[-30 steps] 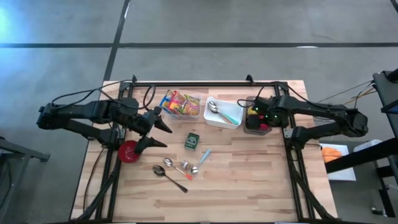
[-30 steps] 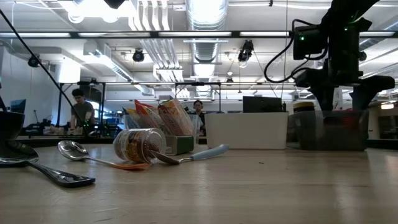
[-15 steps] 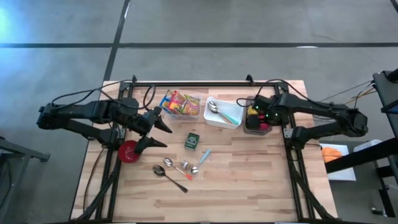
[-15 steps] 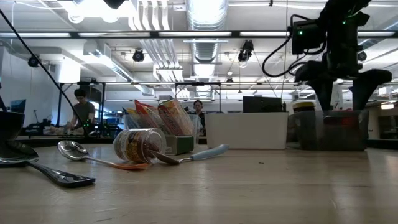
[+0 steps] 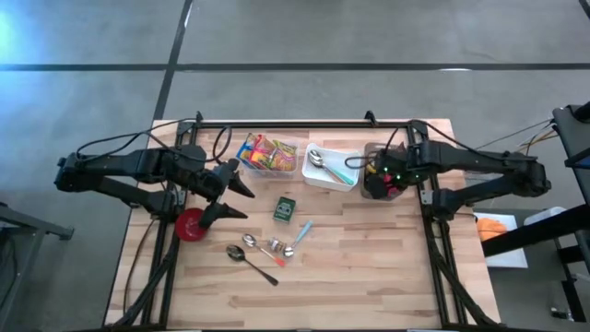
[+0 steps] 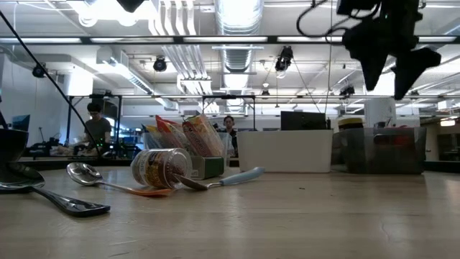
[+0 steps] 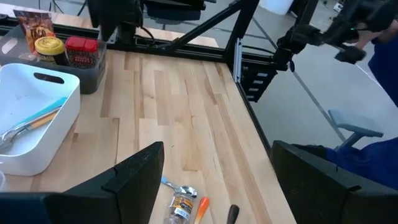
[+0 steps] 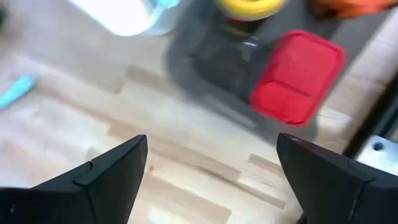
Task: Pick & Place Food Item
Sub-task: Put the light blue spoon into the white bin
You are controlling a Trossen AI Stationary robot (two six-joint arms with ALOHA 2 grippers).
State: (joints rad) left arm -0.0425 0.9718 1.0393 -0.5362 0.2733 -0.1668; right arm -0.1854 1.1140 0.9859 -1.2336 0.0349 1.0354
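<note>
Step in hand (judged): the right gripper [image 5: 372, 177] hangs above the dark bin [image 5: 381, 189] with its fingers spread wide and nothing between them. A food item appears set down and let go. No word of what came before is offered.

Next move (judged): choose another food item on the table and bring an empty gripper over it, fingers straddling it, before closing. The small jar is the likeliest candidate; lying on its side, it may roll when touched.

Entries, largest first:

- Table [image 5: 369, 277]: pale wood planks, under both arms.
- White bin [image 5: 330, 169]: just beside the right gripper, toward the table's middle; holds spoons and a light-blue utensil.
- Dark bin: directly beneath the right gripper; holds a red-lidded container [image 8: 297, 78] and a yellow-lidded one [image 8: 250, 7].
- Clear bin of bright packets [image 5: 267, 153]: beyond the white bin, nearer the left gripper.
- Left gripper [image 5: 232, 195]: waiting well apart from the right one, fingers parted, empty, beside a red round object [image 5: 191, 224].
- Green box [image 5: 286, 209]: on bare wood, between the two grippers.
- Small jar [image 6: 160, 167]: glass, printed label, lying on its side among the loose spoons [image 5: 251, 254]; well apart from the right gripper, nearer the left.
</note>
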